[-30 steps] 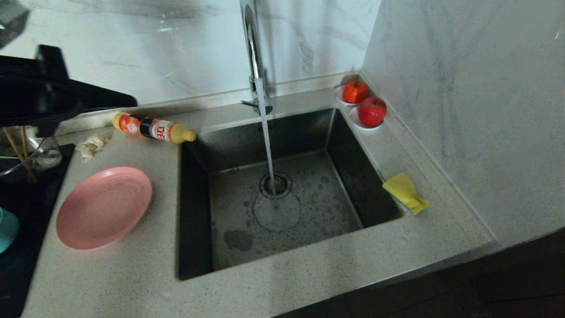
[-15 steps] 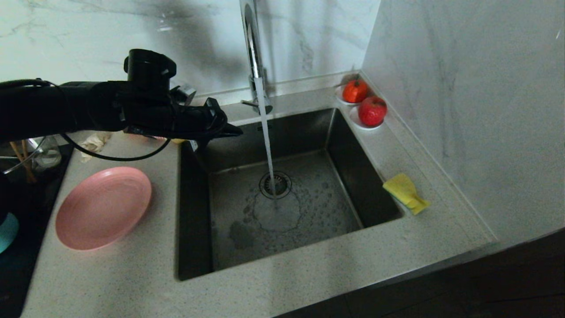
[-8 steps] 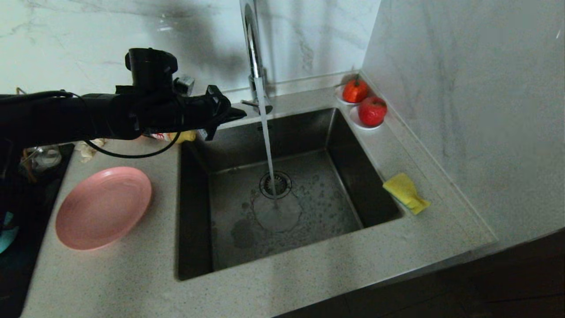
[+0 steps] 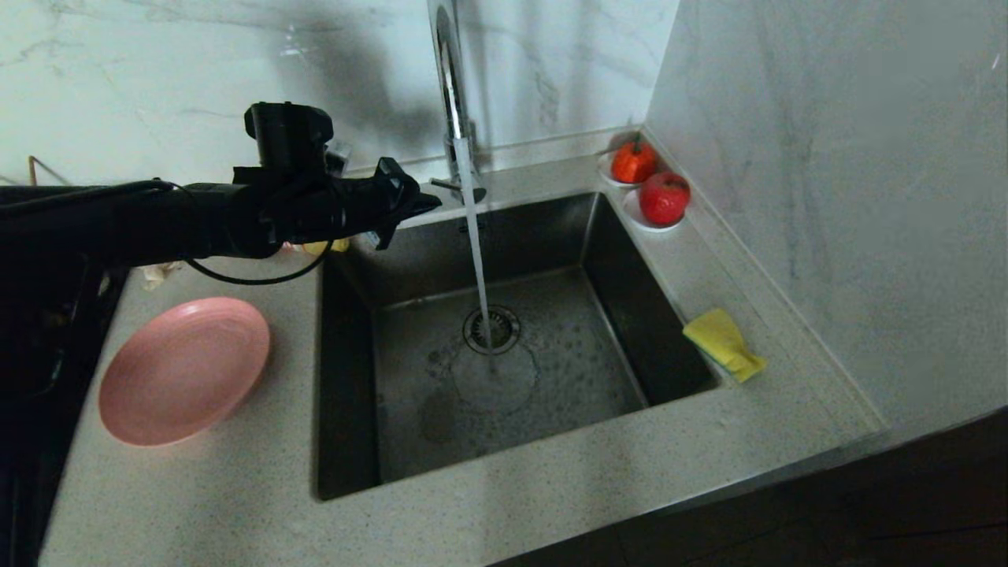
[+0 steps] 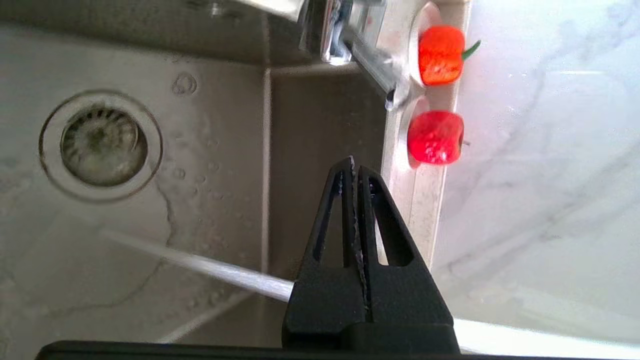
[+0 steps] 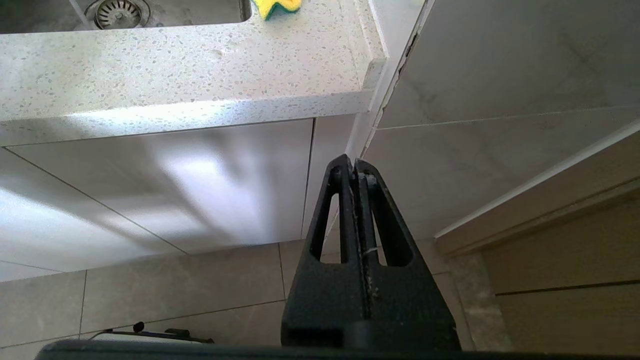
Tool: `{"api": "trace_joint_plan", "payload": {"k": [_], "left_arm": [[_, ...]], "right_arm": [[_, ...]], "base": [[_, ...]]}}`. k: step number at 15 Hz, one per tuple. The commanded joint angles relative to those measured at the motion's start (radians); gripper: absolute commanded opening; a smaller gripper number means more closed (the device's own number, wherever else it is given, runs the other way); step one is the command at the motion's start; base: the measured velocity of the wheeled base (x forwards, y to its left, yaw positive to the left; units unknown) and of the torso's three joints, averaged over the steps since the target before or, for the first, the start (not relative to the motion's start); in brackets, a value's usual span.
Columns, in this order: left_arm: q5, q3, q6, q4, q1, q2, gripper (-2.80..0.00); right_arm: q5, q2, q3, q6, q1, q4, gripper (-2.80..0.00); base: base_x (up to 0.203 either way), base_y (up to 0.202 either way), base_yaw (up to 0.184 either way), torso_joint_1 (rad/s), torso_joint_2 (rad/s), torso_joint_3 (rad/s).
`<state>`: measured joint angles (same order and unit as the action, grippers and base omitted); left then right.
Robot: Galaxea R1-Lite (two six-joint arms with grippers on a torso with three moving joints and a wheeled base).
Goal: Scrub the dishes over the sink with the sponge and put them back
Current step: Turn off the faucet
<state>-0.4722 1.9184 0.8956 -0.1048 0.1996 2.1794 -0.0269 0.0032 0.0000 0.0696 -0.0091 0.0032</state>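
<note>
The pink plate (image 4: 183,370) lies on the counter left of the sink (image 4: 630,299). Water runs from the chrome tap (image 4: 450,87) onto the drain (image 4: 491,328). The yellow sponge (image 4: 722,342) sits on the counter at the sink's right rim, and the right wrist view shows its edge (image 6: 276,6). My left gripper (image 4: 431,206) hovers level over the sink's back left corner, just left of the tap, shut and empty (image 5: 354,162). My right gripper (image 6: 352,162) hangs shut and empty below the counter's front edge.
Two red fruits (image 4: 664,198) on white saucers stand at the sink's back right corner by the marble wall. A yellow-capped bottle (image 4: 327,246) and a beige rag (image 4: 157,274) lie mostly hidden behind my left arm. The tap handle (image 4: 457,185) sits just ahead of my left fingertips.
My left arm has swung in from the left and reached the sink's back left corner; over the last second it edged toward the tap and its wrist rolled. The plate and sponge have not moved.
</note>
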Motion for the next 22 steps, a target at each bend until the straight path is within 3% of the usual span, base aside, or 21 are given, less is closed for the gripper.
{"api": "trace_joint_plan", "payload": {"k": [1,5,12,16,22], "left_arm": [[0.01,0.016,0.003,-0.022,0.0,0.027,-2.8],[0.066,0.014,0.003,-0.146,0.011,0.056,-2.8],[0.068,0.014,0.005,-0.284,0.023,0.098,-2.8],[0.094,0.016,0.005,-0.344,0.023,0.108,-2.8],[0.124,0.019,-0.004,-0.348,0.021,0.112,-2.8]], "right_arm": [[-0.001,0.001,0.0,0.001,0.0,0.0,-2.8],[-0.001,0.001,0.0,0.001,0.0,0.0,-2.8],[-0.001,0.001,0.0,0.001,0.0,0.0,-2.8],[-0.001,0.001,0.0,0.001,0.0,0.0,-2.8],[-0.001,0.001,0.0,0.001,0.0,0.0,-2.8]], "base": [[0.0,0.0,0.0,0.0,0.0,0.0],[0.0,0.0,0.0,0.0,0.0,0.0],[0.0,0.0,0.0,0.0,0.0,0.0],[0.0,0.0,0.0,0.0,0.0,0.0],[0.0,0.0,0.0,0.0,0.0,0.0]]}}
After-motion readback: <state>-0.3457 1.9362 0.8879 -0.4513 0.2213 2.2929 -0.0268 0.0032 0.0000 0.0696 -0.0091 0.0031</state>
